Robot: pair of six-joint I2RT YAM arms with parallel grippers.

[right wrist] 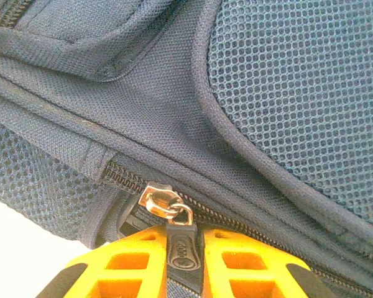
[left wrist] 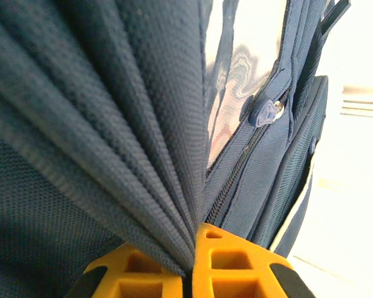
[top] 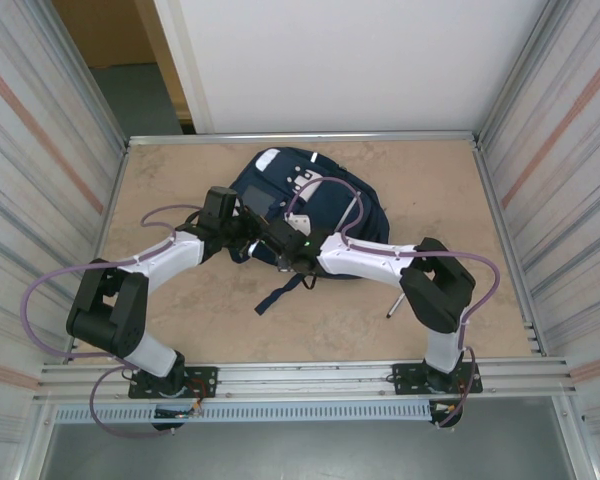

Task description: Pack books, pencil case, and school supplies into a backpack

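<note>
We find open table [top: 450, 200] left, right and in front of the backpack [top: 325, 210], with a narrower strip behind it. At its near-left edge both arms block the way: the left gripper [left wrist: 193, 251] pinches backpack fabric, and the right gripper [right wrist: 185, 239] is closing on the zip pull [right wrist: 183, 251].

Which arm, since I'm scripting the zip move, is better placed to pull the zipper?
Right: the right tool is closing on the zipper pull, while the left tool pinches backpack fabric, likely bracing it.

A tan, mottled surface [top: 180, 180] lies in an open-topped booth. Ribbed grey walls with a reddish stripe stand at 9 o'clock [top: 30, 150] and 3 o'clock [top: 570, 130]. A white panel [top: 360, 60] closes 12 o'clock. At 11 o'clock a gap shows grey floor [top: 140, 95] and brown board [top: 100, 30]. Metal rails [top: 300, 375] run along 6 o'clock. The light is even.
</note>
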